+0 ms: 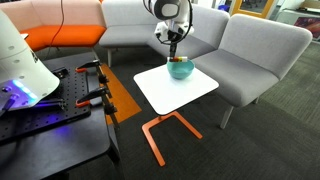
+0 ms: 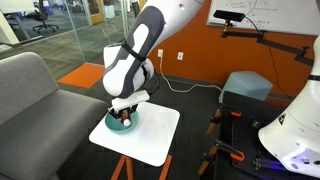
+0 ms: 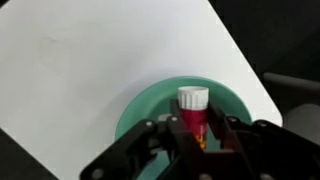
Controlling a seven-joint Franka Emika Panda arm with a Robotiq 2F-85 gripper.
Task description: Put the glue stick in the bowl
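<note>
Pincer (image 3: 200,136) clamped on glue stick (image 3: 194,112) (white cap showing) over bowl (image 3: 143,108).

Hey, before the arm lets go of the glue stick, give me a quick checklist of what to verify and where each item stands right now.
1. Glue stick clamped in the gripper: ok.
2. Stick above the bowl, inside its rim: ok.
3. Bowl sitting on the white table: ok, though near an edge.
4. Stick's height above the bowl floor: cannot tell.
5. Bowl free of other items: cannot tell, partly hidden.
</note>
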